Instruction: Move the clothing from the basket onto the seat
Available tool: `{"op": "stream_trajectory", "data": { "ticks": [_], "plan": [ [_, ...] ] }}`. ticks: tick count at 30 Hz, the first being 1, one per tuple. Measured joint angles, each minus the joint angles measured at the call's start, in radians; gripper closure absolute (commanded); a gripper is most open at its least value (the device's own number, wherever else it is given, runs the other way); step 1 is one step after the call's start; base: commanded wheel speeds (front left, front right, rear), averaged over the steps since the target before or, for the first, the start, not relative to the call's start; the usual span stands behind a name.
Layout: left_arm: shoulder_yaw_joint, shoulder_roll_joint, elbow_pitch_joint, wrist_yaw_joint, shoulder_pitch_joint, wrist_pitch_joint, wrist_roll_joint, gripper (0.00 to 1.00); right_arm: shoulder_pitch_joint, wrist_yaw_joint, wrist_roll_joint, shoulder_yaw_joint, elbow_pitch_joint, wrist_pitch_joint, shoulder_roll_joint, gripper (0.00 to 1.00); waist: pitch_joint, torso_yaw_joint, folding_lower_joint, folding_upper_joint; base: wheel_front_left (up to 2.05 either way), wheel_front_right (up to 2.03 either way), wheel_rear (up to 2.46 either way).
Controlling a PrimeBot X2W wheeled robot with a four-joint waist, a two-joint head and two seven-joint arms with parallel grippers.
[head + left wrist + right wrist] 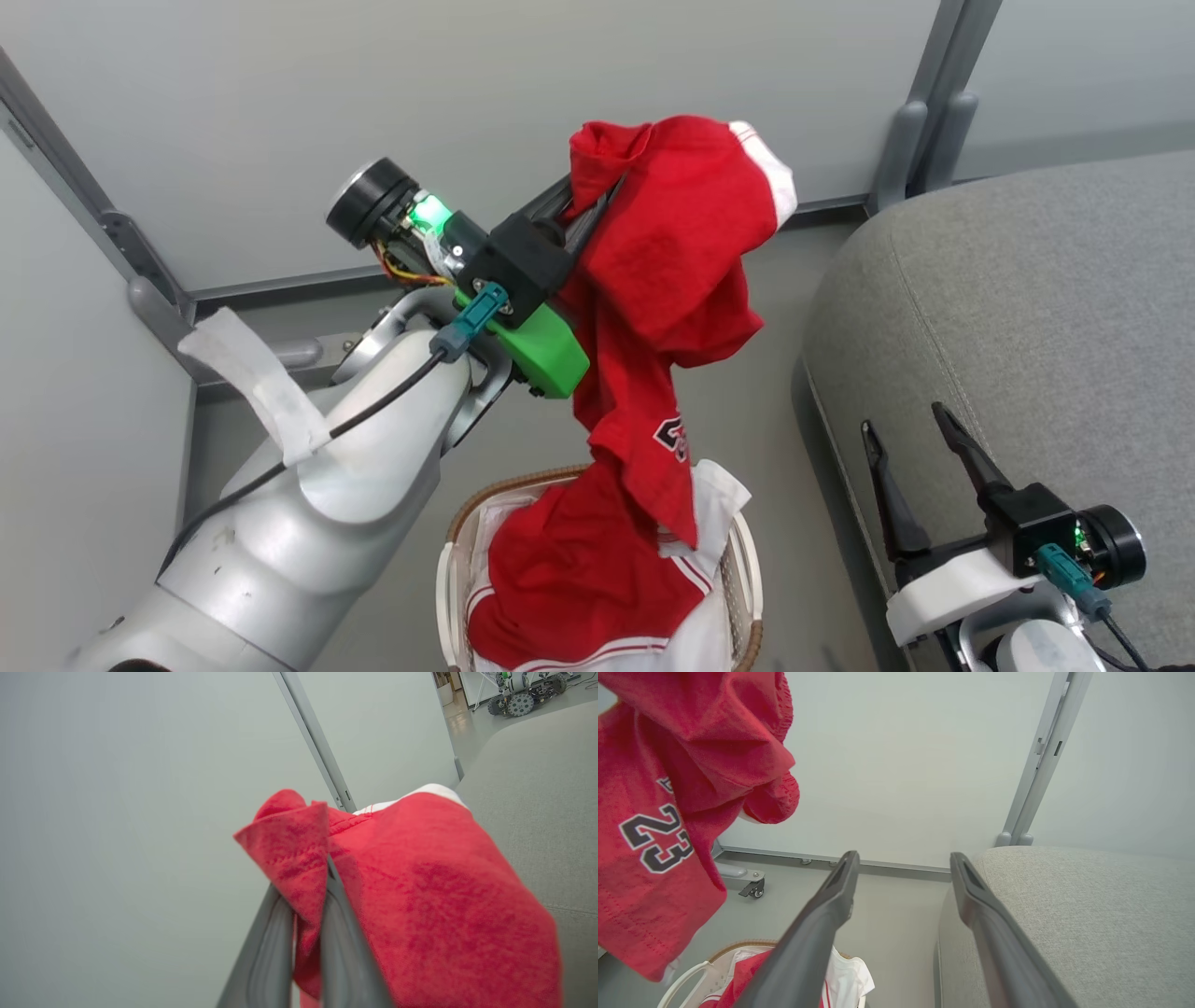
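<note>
My left gripper [607,177] is raised above the basket and shut on a fold of a red garment [672,252] with a dark "23" mark. In the left wrist view the cloth [420,896] is pinched between the two fingers and drapes to the right. Its lower end hangs down over the white basket with a brown rim [509,490]. A second red garment with white stripes [569,579] lies in the basket. The grey seat [1027,308] is on the right. My right gripper [904,420] is open and holds nothing, over the seat's front edge.
Pale partition panels with grey posts [920,131] stand behind. A caster foot [752,889] sits on the grey floor beyond the basket. A strip of bare floor [775,401] separates basket and seat. Another wheeled robot [518,695] stands far off.
</note>
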Motion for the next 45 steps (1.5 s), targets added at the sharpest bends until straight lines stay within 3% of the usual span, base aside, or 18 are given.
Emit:
{"op": "stream_trajectory", "data": {
  "ticks": [13, 26, 34, 45],
  "plan": [
    [-0.036, -0.048, 0.001, 0.0, -0.155, 0.0, 0.002, 1.0, -0.036, 0.0, 0.001, 0.16, 0.001, 0.0, 0.0, 0.0, -0.07, 0.038, 0.0, 0.0, 0.0, 0.0, 0.0],
    [-0.078, -0.093, 0.116, -0.001, -0.228, -0.001, -0.025, 1.0, -0.138, 0.0, 0.113, 0.437, 0.012, 0.0, 0.001, 0.0, -0.081, 0.063, 0.0, 0.0, 0.0, 0.0, 0.0],
    [-0.126, -0.115, 0.142, -0.001, -0.251, -0.001, -0.063, 1.0, -0.251, 0.0, 0.134, 0.419, 0.059, 0.0, 0.0, 0.0, -0.084, 0.082, 0.0, 0.0, 0.0, 0.0, 0.0],
    [-0.214, -0.118, 0.091, 0.017, -0.253, 0.0, -0.152, 1.0, -0.371, 0.0, 0.146, 0.411, 0.22, -0.001, 0.0, 0.0, -0.086, 0.107, 0.0, 0.0, 0.0, 0.0, 0.0]
  ]
}}
